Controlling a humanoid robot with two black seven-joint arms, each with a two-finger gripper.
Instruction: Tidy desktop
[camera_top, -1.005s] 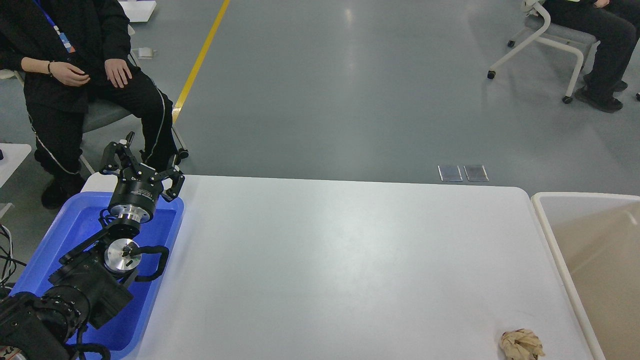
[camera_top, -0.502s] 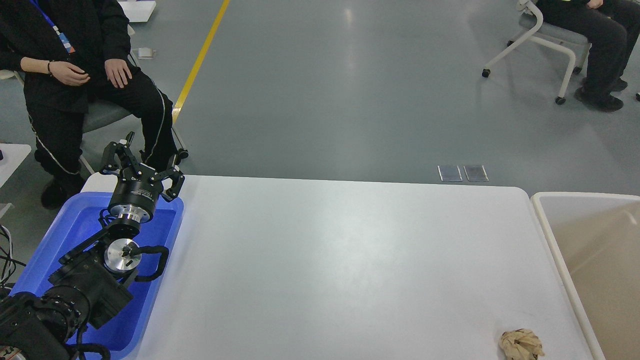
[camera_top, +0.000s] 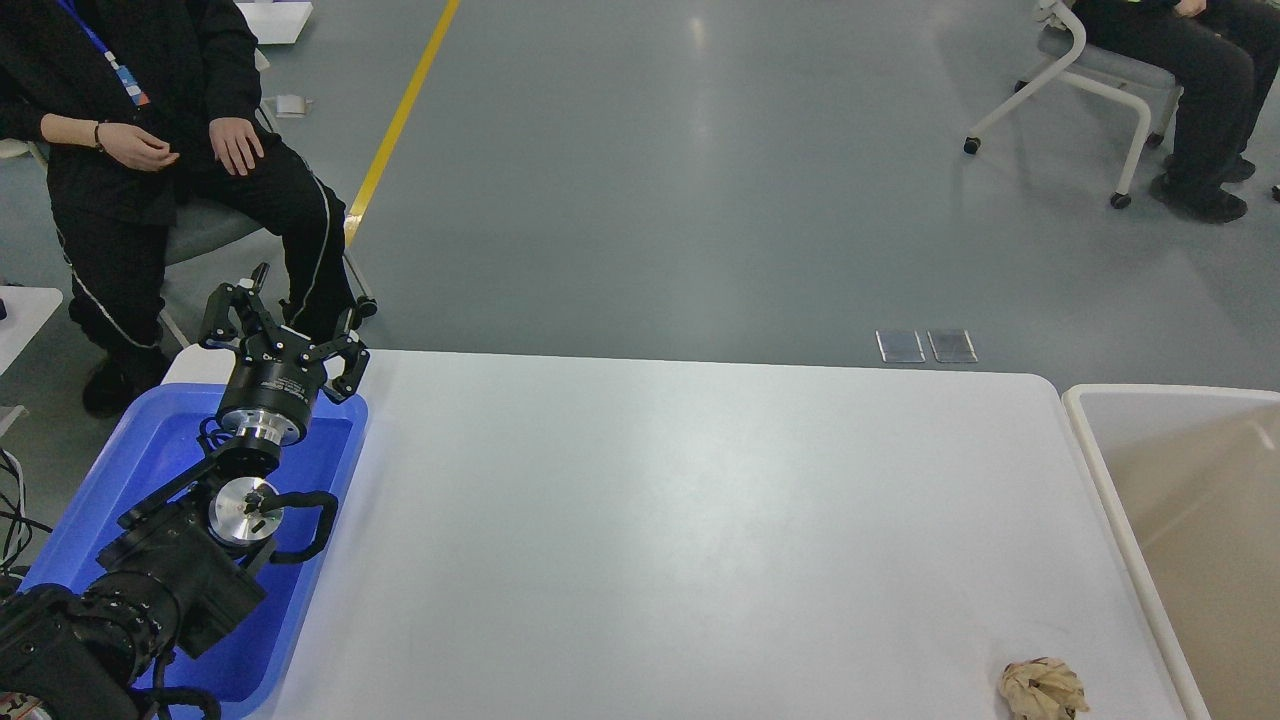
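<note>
Desk (camera_top: 650, 520), white, smooth, round-cornered: wide bare middle, crumpled paper ball (camera_top: 1043, 689) at near-right edge, left tool (camera_top: 283, 318) spread above blue tray (camera_top: 160, 440).

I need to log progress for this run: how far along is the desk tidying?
Mostly done: the desktop looks bare apart from one crumpled paper ball at its near right corner, beside the beige bin. Nothing is in hand: the left gripper hangs open above the blue tray. Binning the ball remains.
</note>
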